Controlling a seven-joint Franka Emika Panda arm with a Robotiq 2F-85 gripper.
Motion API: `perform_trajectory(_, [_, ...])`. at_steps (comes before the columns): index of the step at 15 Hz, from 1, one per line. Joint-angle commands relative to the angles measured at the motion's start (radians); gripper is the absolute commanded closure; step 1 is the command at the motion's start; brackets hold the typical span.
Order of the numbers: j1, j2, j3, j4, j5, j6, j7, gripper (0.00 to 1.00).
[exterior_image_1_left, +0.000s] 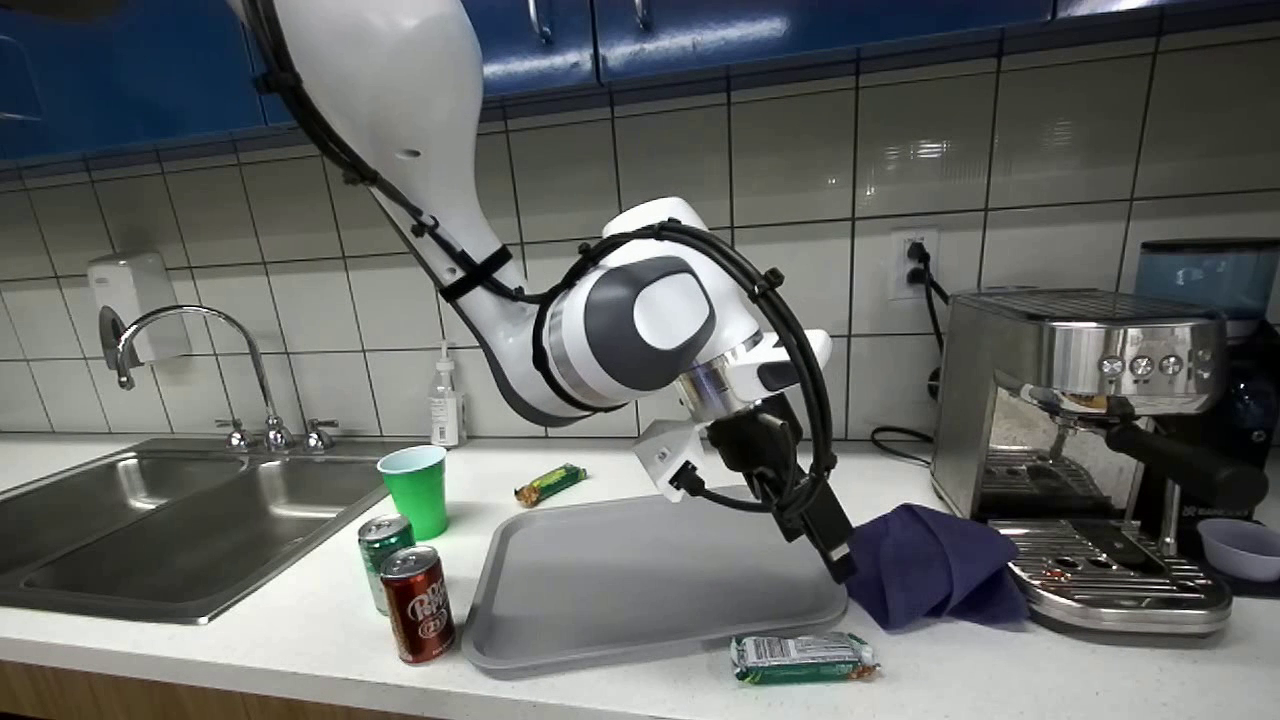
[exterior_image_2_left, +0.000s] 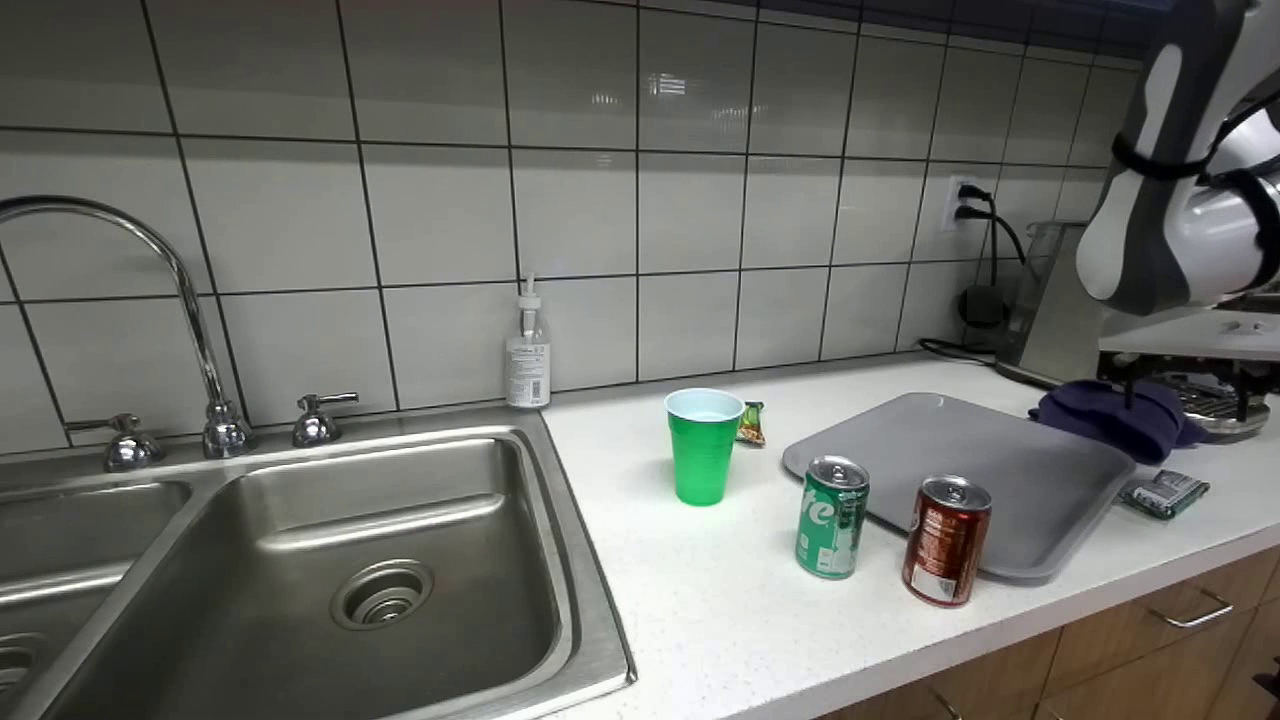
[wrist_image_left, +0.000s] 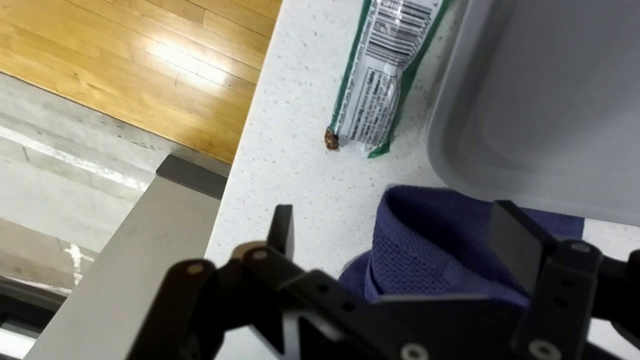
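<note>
Two black fingers (wrist_image_left: 517, 245) of the gripper (wrist_image_left: 400, 235) stand wide apart, and in the space between them the wrist view shows a crumpled dark-purple cloth (wrist_image_left: 415, 260), which lies on the white speckled counter (wrist_image_left: 310, 210); if a fingertip touches the fabric, I cannot tell. The lower part of this cloth is hidden behind the gripper's dark body, but in an exterior view it is seen between a flat grey plastic tray (exterior_image_1_left: 660, 580) and a boxy stainless-steel coffee machine (exterior_image_1_left: 1075, 365). Whether its edge goes beneath the tray's corner is hard to make out. Near the same corner lies a snack bar in a green and silver wrapper (wrist_image_left: 377, 95), of which the upper end is cut off by the top of the wrist view. A second snack bar in a green and yellow wrapper (exterior_image_1_left: 550, 485) lies just beyond the tray; a tall green plastic cup (exterior_image_2_left: 703, 450) partly covers it in an exterior view. Beside the tray stand upright a small red-brown soda can (exterior_image_2_left: 947, 540) and a small green soda can (exterior_image_2_left: 833, 520). The white and grey robot arm (exterior_image_2_left: 1160, 230), which covers much of the coffee machine, is itself cut off at the right edge
</note>
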Motion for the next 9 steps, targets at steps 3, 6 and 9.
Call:
perform_trajectory(3, [-0.003, -0.009, -0.002, -0.051, -0.005, 0.01, -0.021, 0.0])
perform_trajectory(6, [-0.018, 0.014, 0.013, -0.051, 0.003, 0.008, -0.022, 0.0])
perform_trajectory(9, [-0.032, 0.034, 0.026, -0.045, 0.011, 0.01, -0.02, 0.0])
